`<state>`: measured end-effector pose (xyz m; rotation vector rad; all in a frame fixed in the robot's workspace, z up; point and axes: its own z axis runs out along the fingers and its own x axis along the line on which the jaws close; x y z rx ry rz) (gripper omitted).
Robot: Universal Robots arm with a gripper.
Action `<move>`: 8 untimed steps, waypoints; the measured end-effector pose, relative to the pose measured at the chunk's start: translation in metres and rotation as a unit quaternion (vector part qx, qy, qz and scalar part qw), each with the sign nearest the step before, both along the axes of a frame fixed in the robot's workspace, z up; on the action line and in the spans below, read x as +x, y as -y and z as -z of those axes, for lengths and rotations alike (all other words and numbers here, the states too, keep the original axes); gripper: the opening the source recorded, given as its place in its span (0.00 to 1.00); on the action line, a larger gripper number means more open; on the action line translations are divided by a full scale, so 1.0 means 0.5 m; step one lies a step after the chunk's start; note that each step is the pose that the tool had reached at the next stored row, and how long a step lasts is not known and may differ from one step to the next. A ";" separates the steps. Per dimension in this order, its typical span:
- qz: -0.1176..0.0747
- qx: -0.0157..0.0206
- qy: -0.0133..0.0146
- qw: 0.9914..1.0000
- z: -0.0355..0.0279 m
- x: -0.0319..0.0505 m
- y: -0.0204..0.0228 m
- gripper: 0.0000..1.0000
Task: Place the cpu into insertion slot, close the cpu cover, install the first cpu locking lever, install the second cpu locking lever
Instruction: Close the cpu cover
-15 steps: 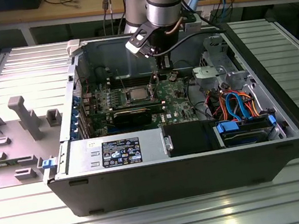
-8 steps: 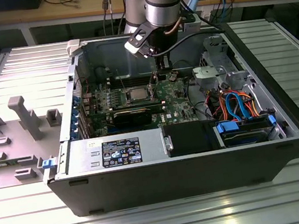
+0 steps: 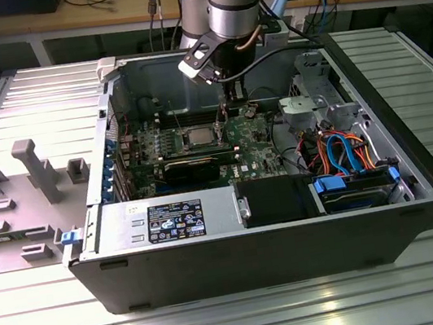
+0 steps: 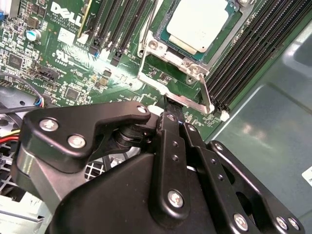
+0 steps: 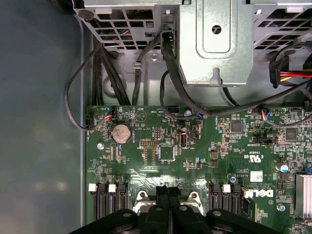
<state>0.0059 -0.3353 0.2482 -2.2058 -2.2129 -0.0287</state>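
Inside the open PC case (image 3: 279,243) on the ribbed metal surface (image 3: 225,318), the gripper (image 4: 168,103) hangs w/ fingers (image 4: 170,141) clenched together, tips at the cpu cover (image 4: 168,53) edge. The cpu (image 4: 197,22) sits in the insertion slot (image 4: 165,30); memory slots (image 4: 248,53) crowd one side, bare steel panel (image 4: 263,136) beyond.

Lighting: bright, from overhead, mostly even, with hot spots on bare metal.
Exterior view: glare streaks on the ribbed surface (image 3: 250,322); the case (image 3: 421,204) interior is darker than the surface. Second wrist view: cpu (image 4: 197,22) top washed pale, white glint on the green board (image 4: 97,53), black gripper (image 4: 168,101) dark except for screw highlights. First wrist view: case floor (image 5: 39,122) dim, with soft reflections.
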 end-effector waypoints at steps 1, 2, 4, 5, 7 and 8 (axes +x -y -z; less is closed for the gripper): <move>0.000 0.000 0.000 1.000 0.000 -0.001 0.0000 0.11; 0.000 0.000 0.000 1.000 0.000 -0.001 0.0000 0.11; 0.000 0.000 0.000 1.000 0.000 -0.003 0.0000 0.11; 0.000 0.000 0.000 1.000 0.000 -0.004 0.0000 0.11; 0.000 0.000 0.000 1.000 0.000 -0.008 0.0000 0.11; 0.000 0.000 0.000 1.000 0.000 -0.009 0.0000 0.11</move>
